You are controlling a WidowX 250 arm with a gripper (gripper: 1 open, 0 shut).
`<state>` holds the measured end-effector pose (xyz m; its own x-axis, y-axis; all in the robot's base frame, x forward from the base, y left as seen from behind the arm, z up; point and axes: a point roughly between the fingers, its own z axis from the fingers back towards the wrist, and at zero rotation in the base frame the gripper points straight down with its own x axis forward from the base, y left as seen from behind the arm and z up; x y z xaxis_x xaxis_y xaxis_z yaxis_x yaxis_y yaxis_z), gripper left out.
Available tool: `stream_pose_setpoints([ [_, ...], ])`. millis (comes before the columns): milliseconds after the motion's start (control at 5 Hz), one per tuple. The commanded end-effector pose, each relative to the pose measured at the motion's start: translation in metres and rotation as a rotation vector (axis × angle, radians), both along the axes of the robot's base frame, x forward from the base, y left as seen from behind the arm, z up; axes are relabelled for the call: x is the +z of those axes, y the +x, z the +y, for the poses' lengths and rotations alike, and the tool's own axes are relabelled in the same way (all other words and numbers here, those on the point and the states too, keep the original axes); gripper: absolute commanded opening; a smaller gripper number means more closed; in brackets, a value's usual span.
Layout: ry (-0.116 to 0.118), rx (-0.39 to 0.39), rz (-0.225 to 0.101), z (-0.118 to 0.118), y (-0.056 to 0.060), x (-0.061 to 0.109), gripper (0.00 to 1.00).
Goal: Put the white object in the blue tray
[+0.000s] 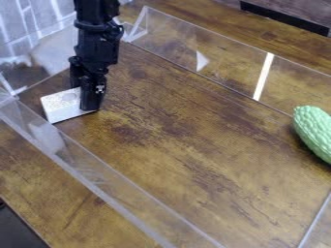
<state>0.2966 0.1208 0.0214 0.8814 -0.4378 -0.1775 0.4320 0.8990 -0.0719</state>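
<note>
Nearest the camera, a clear plastic wall (116, 199) cuts across the lower left, its edge catching the light above the dark, worn wooden table (195, 136). Beyond that edge the wood lies bare across the middle.

Further back on the left stands my pincer (88, 101), black and pointing almost straight down, its tips at the tabletop. Its fingers are drawn together, and they look to be pinching the right-hand edge of the white object (61, 105); the small pale block lies flat on the wood, sticking out to the left of my fingertips and close to the clear wall on that side. Whether I truly grip it or only press against it is hard to make out at this blur.

Well apart from all this, at the right edge, lies the bumpy green vegetable (315, 132), cut off partly by the frame. Behind it a bright streak of reflection marks the far clear wall (264, 76).

I cannot pick out any blue tray.
</note>
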Motion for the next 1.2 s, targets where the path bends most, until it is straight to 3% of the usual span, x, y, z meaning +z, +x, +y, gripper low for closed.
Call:
stream_pose_setpoints([
  [0,0.008,-0.009,-0.012,0.0055,0.0034,0.0026,0.0],
  [800,-0.001,-0.045,0.003,0.0059,0.0063,-0.0021,0.0],
  [1000,0.0,-0.037,0.007,0.013,0.0064,-0.0026,1.0],
])
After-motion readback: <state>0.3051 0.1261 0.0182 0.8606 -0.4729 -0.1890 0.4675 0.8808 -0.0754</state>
